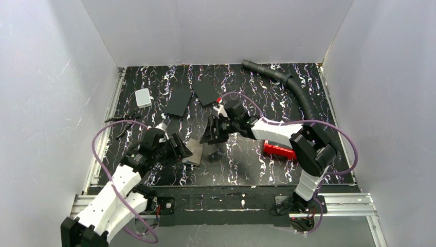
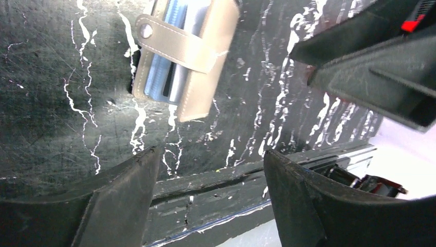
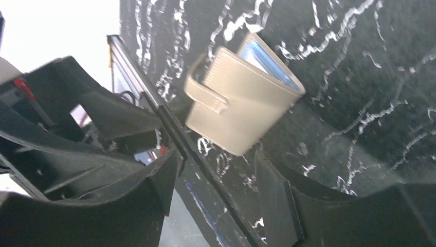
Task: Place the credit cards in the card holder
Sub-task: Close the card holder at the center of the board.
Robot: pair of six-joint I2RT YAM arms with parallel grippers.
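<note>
The black, white-veined counter (image 1: 288,103) carries everything. Low over its near middle, the left pincer (image 2: 211,159) and right pincer (image 3: 216,164) face each other, each with jaws apart and nothing between them. The taupe card holder (image 2: 185,51) lies flat between them, folded, strap across, blue edges showing inside.

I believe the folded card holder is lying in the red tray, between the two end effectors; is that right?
Not quite. The top view shows the folded card holder lying on the black table, not in the red tray, which sits farther right. It does lie between the left end effector and the right end effector.
</note>
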